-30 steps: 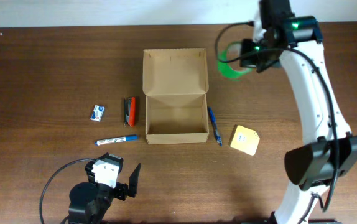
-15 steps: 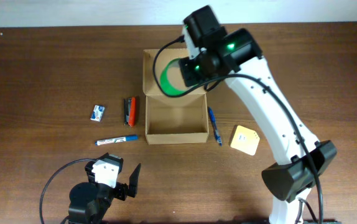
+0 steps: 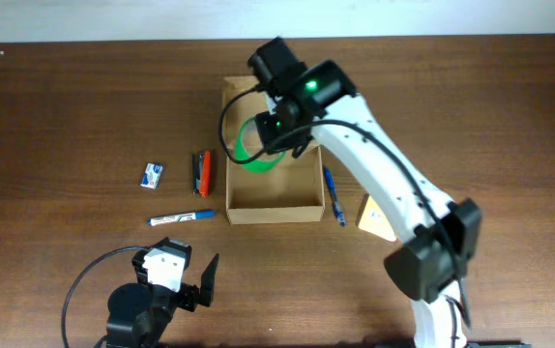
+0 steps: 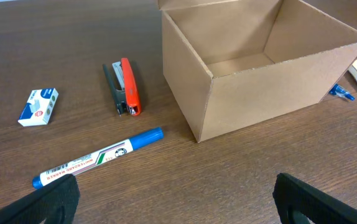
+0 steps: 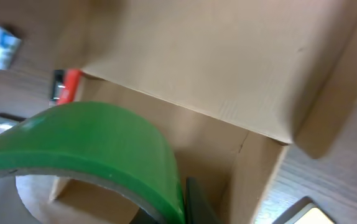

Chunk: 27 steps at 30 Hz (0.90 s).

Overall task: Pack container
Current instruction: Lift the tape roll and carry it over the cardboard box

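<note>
Now the right gripper point(image 3: 279, 135), clamped on a green tape roll point(image 3: 255, 162), hangs over the open container point(image 3: 273, 215). A second ago it carried the roll above bare worktop point(image 3: 65, 106) out at 2 o'clock from the container. Half a second ago it was over the raised lid flap. It has swung in toward 8 o'clock and now sits above the hollow, near the hinge at the 12 o'clock end.

The container lies at the middle of the worktop, unmoved, and the floor that shows is bare. The roll is likely the first item in and looks ready to be lowered, though it is not yet let go.

The left gripper point(image 4: 175, 183) stays parked at 7 o'clock, its fingers spread wide and empty. A stapler point(image 3: 201, 171) and marker point(image 3: 181, 217) wait at 9 o'clock, a blue pen point(image 3: 334, 196) at 3 o'clock.
</note>
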Each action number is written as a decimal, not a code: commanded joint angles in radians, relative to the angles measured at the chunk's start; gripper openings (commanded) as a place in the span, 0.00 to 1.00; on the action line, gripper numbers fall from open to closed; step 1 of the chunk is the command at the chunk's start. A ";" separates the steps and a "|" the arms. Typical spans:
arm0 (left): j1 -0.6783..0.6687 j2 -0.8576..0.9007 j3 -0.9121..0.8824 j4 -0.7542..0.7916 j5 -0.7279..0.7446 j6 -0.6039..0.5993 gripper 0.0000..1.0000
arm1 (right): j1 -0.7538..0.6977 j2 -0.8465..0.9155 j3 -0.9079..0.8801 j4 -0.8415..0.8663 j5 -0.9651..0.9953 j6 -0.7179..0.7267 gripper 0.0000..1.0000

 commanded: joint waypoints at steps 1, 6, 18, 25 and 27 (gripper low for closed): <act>-0.003 -0.010 -0.005 0.003 0.011 -0.010 1.00 | 0.019 0.021 -0.006 0.000 0.056 0.067 0.04; -0.003 -0.010 -0.005 0.003 0.011 -0.010 1.00 | 0.035 0.052 -0.009 -0.001 0.061 0.131 0.04; -0.003 -0.010 -0.005 0.003 0.011 -0.010 1.00 | 0.060 0.131 -0.011 -0.012 0.066 0.264 0.04; -0.003 -0.010 -0.005 0.003 0.011 -0.010 0.99 | 0.061 0.132 -0.036 -0.013 0.107 0.343 0.04; -0.003 -0.010 -0.005 0.003 0.011 -0.010 1.00 | 0.061 0.132 -0.051 0.001 0.106 0.347 0.04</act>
